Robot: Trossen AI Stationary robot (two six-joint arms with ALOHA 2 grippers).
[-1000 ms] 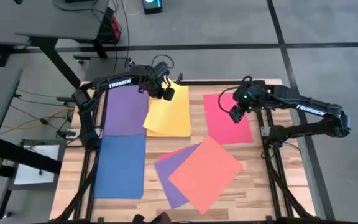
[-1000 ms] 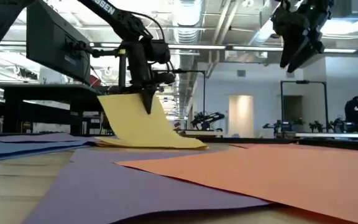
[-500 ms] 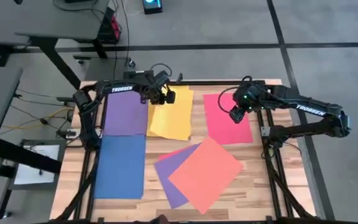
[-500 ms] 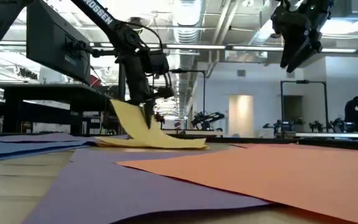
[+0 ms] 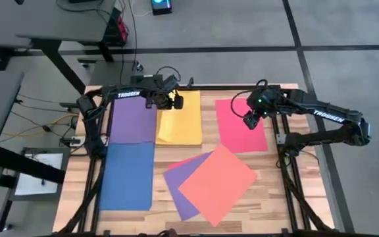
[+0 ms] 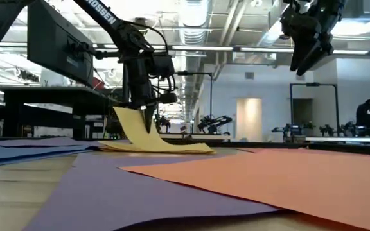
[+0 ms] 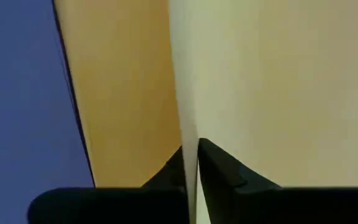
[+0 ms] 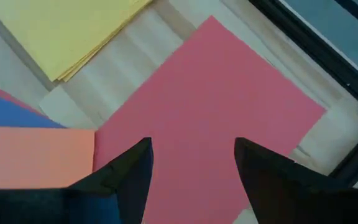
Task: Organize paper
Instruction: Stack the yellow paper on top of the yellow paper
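Observation:
A yellow sheet [image 5: 179, 120] lies on a yellow stack [image 6: 166, 147] at the table's far middle. Its far left part [image 6: 132, 122] curls up off the stack, and my left gripper [image 5: 172, 101] is shut on it. A purple sheet [image 5: 133, 117] lies to the left and a blue sheet [image 5: 127, 175] nearer. My right gripper [image 5: 250, 119] hovers open, well above a red-pink sheet [image 8: 216, 106] at the far right. An orange-coral sheet [image 5: 217, 183] lies askew on another purple sheet [image 5: 178, 189] at the near middle. My left gripper pinches the top yellow sheet's edge [image 7: 190, 134] between its two fingers, near the sheet's far left corner. The fingers [image 6: 148, 120] point down from above. That end stands raised in a slack curve, while the rest of the sheet lies on the yellow stack.
Bare wood shows between the sheets and at the table's near right [image 5: 268, 197]. Black frame rails [image 5: 288, 164] run along both sides. Other tables and gear stand beyond the far edge.
My left gripper has gone down and slightly toward the table's left edge, still shut on the yellow sheet. The sheet's raised end has dropped lower. The sheet, earlier askew over the stack, now lies squarer on it.

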